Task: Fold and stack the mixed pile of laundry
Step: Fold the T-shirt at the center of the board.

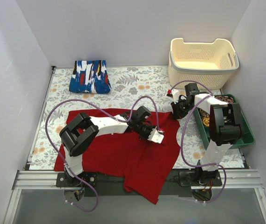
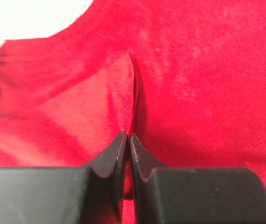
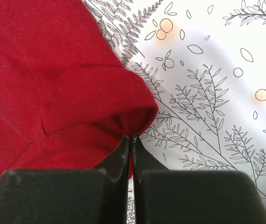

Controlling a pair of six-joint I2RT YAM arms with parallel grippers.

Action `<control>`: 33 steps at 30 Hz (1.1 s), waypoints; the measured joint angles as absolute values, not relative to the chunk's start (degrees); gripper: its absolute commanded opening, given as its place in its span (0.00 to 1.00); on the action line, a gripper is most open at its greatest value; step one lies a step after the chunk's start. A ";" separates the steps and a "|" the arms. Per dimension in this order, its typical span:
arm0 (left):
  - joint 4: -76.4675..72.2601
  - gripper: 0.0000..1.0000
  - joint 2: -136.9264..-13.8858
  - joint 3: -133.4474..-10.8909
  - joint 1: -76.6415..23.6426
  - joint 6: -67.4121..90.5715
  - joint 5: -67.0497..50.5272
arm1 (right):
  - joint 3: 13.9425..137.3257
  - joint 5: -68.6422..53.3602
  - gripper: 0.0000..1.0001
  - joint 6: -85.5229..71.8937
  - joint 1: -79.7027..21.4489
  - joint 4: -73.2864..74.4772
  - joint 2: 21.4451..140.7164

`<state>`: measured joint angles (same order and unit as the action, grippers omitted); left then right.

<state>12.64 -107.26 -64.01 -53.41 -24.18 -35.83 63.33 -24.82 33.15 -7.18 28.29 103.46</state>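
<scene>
Spread over the near middle of the floral tabletop [image 1: 137, 86]: the deep red garment [image 1: 119, 154], plain, soft and matte, rumpled into shallow folds, one corner hanging over the near edge between the two arm bases; pinched toward its upper right part by the left gripper [image 1: 154, 135], clenched on a thin upright ridge of the red cloth rising straight from the fingertips in the left wrist view, red fabric filling almost all of that view; caught at its far right corner by the right gripper [image 1: 176, 111], likewise clamped tight, a rolled hem of the cloth bulging just above the closed tips in the right wrist view, bare floral print to the right of it; at the far left of the tabletop, well apart from the red one, the blue garment [image 1: 90, 76], folded into a neat thick rectangle, streaked with white, red and black abstract print, touched by neither gripper; at the far right corner, a cream perforated basket [image 1: 202, 65], upright; nearer, along the right edge, a green tray [image 1: 247, 137], partly hidden behind the right arm.
</scene>
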 measured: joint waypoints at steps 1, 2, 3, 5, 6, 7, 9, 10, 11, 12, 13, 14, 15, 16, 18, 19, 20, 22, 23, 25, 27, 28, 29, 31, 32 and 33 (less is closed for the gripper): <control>12.40 0.01 -106.56 -63.90 -53.36 -24.16 -35.83 | 63.33 -24.82 0.01 33.15 -7.18 28.29 103.46; 12.10 0.00 -105.71 -63.68 -53.36 -24.14 -35.81 | 63.33 -24.82 0.01 33.15 -7.18 28.27 103.46; 11.86 0.00 -104.75 -63.44 -53.36 -24.05 -35.83 | 63.33 -24.82 0.01 33.15 -7.18 28.29 103.46; 11.55 0.00 -102.72 -62.89 -53.36 -24.01 -35.90 | 63.35 -24.82 0.01 33.12 -7.18 28.29 103.48; 11.55 0.00 -102.17 -62.78 -53.36 -24.03 -35.99 | 63.42 -24.82 0.01 33.12 -7.18 28.32 103.50; 11.64 0.00 -101.56 -62.67 -53.36 -24.05 -36.07 | 63.55 -24.80 0.01 33.12 -7.18 28.32 103.57; 11.88 0.00 -101.08 -62.48 -53.36 -24.27 -36.56 | 63.70 -24.77 0.01 33.06 -7.18 28.27 103.72; 12.16 0.00 -100.79 -62.17 -53.36 -24.49 -36.82 | 63.81 -24.77 0.01 32.97 -7.16 28.29 103.77; 12.49 0.00 -100.44 -61.71 -53.36 -24.71 -37.12 | 63.99 -24.77 0.01 32.91 -7.14 28.32 103.90; 13.06 0.00 -99.92 -61.10 -53.36 -24.95 -37.47 | 64.12 -24.77 0.01 32.77 -7.09 28.27 104.03; 13.80 0.00 -99.35 -60.42 -53.36 -25.39 -37.89 | 64.29 -24.77 0.01 32.69 -7.07 28.29 104.16; 14.57 0.00 -98.80 -59.90 -53.36 -25.82 -38.22 | 64.40 -24.77 0.01 32.56 -7.01 28.27 104.27; 15.16 0.00 -98.13 -59.18 -53.36 -26.26 -38.57 | 64.45 -24.80 0.01 32.42 -6.92 28.25 104.33; 15.73 0.00 -97.43 -58.43 -53.36 -26.68 -38.92 | 64.47 -24.80 0.01 32.25 -6.81 28.25 104.36; 16.71 0.00 -96.38 -57.36 -53.36 -27.18 -39.46 | 64.51 -24.80 0.01 31.97 -6.61 28.25 104.38; 16.95 0.00 -96.01 -56.90 -53.39 -27.31 -39.68 | 64.51 -24.82 0.01 31.83 -6.46 28.25 104.40; 16.97 0.00 -95.98 -56.73 -53.45 -27.07 -39.81 | 64.51 -24.80 0.01 31.77 -6.37 28.25 104.40; 16.78 0.00 -96.01 -56.66 -53.54 -25.96 -39.83 | 64.51 -24.80 0.01 31.70 -6.26 28.25 104.40; 16.43 0.00 -96.01 -56.69 -53.63 -25.30 -39.88 | 64.51 -24.80 0.01 31.68 -6.22 28.25 104.40; 15.66 0.00 -96.07 -56.69 -53.95 -23.83 -39.86 | 64.51 -24.80 0.01 31.68 -6.00 28.25 104.40; 14.90 0.00 -96.18 -56.69 -54.48 -22.92 -39.86 | 64.51 -24.80 0.01 31.66 -5.69 28.25 104.40; 14.61 0.00 -96.20 -56.66 -54.70 -22.63 -39.86 | 64.51 -24.77 0.01 31.64 -5.54 28.25 104.40; 14.37 0.00 -96.20 -56.62 -54.92 -22.57 -39.86 | 64.51 -24.80 0.01 31.64 -5.34 28.25 104.40; 14.50 0.00 -96.20 -56.58 -55.09 -22.76 -39.94 | 64.51 -24.77 0.01 31.46 -4.97 28.27 104.40; 14.68 0.00 -96.20 -56.45 -55.13 -23.18 -40.07 | 64.51 -24.75 0.01 31.44 -4.80 28.25 104.40; 14.87 0.00 -96.20 -56.27 -55.13 -23.57 -40.27 | 64.51 -24.73 0.01 31.42 -4.60 28.27 104.40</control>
